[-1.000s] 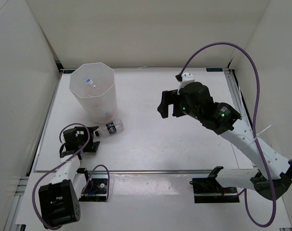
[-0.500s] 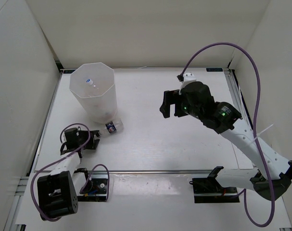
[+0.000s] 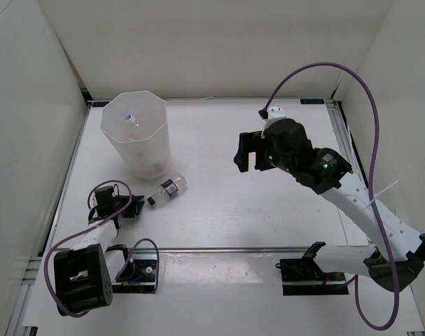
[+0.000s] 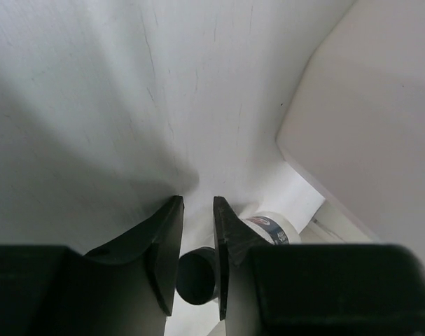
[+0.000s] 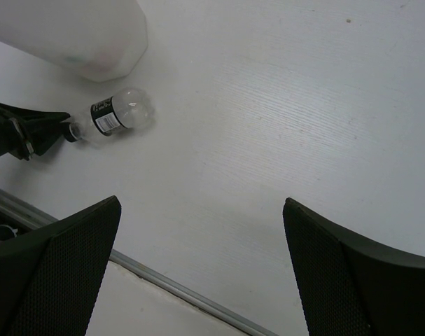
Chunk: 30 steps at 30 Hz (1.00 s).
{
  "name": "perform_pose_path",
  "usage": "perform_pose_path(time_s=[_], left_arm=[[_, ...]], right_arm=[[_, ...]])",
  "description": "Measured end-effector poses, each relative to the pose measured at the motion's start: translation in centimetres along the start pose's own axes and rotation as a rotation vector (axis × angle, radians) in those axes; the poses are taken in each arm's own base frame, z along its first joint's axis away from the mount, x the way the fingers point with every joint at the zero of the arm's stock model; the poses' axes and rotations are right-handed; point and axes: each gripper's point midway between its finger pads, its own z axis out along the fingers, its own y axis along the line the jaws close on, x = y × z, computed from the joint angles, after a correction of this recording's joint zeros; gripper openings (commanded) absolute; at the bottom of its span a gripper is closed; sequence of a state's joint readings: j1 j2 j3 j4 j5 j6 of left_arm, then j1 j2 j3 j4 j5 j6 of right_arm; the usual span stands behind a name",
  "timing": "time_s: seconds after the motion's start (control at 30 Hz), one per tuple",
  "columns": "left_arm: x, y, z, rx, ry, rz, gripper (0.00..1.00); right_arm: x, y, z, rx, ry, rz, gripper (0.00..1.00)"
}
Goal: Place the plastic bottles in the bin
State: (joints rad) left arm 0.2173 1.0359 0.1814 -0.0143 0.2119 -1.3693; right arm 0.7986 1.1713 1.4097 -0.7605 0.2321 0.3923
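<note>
A small clear bottle (image 3: 169,188) with a black cap lies on its side on the white table, just in front of the bin (image 3: 135,133). My left gripper (image 3: 131,206) is low at the near left and nearly shut just short of the bottle's cap. In the left wrist view the cap (image 4: 197,276) shows beyond the two nearly closed fingers (image 4: 166,245), with the labelled body (image 4: 272,227) behind the right one. Another bottle's blue cap (image 3: 130,117) shows inside the bin. My right gripper (image 3: 244,150) hovers open above the table's middle. Its view shows the bottle (image 5: 117,112) and the bin's base (image 5: 72,35).
White walls close in the table on the left, back and right. A metal rail (image 3: 219,248) runs along the near edge, with the arm bases in front of it. The right arm (image 3: 324,171) reaches over the right half of the table.
My left gripper has gone from open to nearly shut just short of the cap. The bottle has swung away from the bin's foot, its base shifting right. The right arm has barely moved.
</note>
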Motion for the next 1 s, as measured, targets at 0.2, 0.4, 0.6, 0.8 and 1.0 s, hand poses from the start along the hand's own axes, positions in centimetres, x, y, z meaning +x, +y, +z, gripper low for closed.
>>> perform_pose_path(time_s=[0.2, 0.4, 0.6, 0.8, 1.0], left_arm=[[-0.1, -1.0, -0.6, 0.052, -0.009, 0.015, 0.80], [0.5, -1.7, -2.0, 0.127, -0.003, 0.059, 0.92], [0.9, -2.6, -3.1, 0.152, 0.007, 0.263, 0.95], [1.5, -6.8, -4.3, 0.199, 0.037, 0.297, 0.95], [5.8, -6.5, -3.7, 0.120, 0.103, 0.074, 0.96]], right_arm=[[0.3, -0.1, 0.2, 0.003, 0.009, 0.004, 1.00], [1.7, -0.4, 0.9, 0.009, 0.045, 0.026, 1.00], [3.1, -1.0, 1.9, 0.017, 0.082, 0.089, 1.00], [4.1, -2.2, 2.7, 0.030, 0.117, 0.185, 1.00], [3.9, -2.3, 2.9, 0.008, 0.121, 0.247, 1.00]])
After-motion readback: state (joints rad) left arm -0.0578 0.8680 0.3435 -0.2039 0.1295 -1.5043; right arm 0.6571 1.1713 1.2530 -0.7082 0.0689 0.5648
